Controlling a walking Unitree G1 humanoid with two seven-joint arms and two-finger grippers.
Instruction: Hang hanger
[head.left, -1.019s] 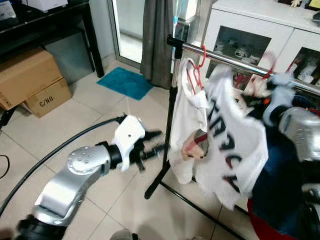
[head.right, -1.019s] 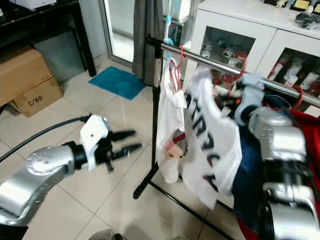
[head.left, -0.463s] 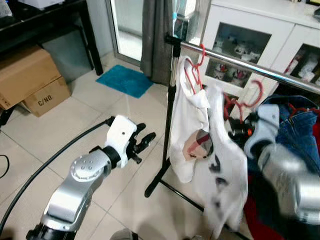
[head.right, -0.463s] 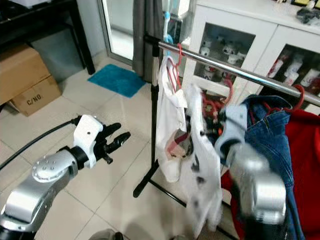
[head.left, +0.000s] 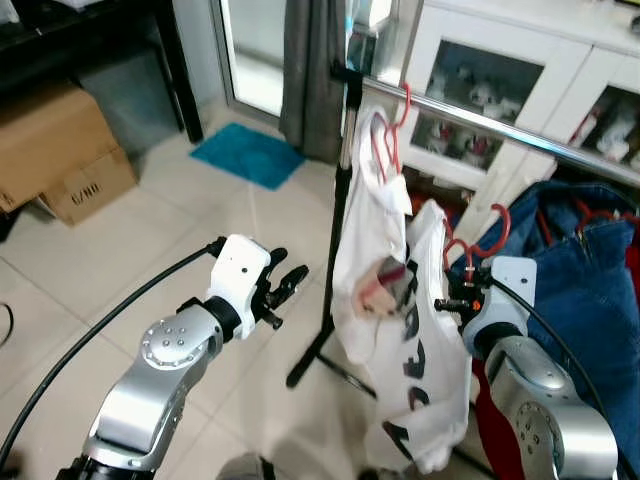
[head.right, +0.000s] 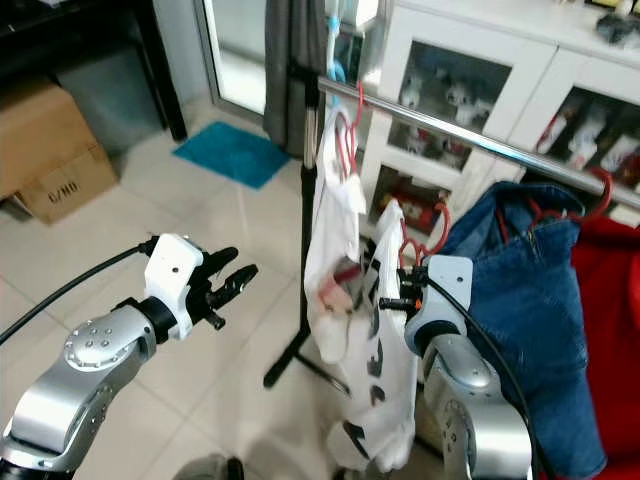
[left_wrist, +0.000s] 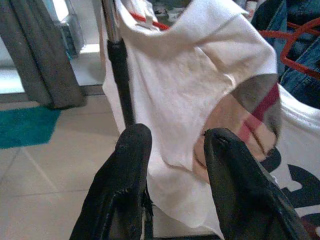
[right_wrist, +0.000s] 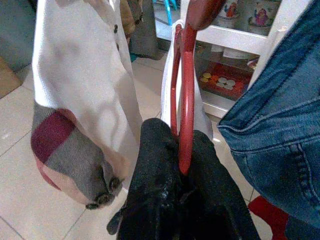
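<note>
Hanger (right_wrist: 184, 100) clamped in right pincer (right_wrist: 175, 165)

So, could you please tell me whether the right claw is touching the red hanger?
Touching: the right wrist view shows the right claw shut on the red hanger.

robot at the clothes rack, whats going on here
The right gripper is shut on a red hanger carrying a white printed shirt. Its hook sits below the rail, not on it. The left gripper is open beside the rack's pole, holding nothing. Another white shirt and jeans already hang there.
</note>
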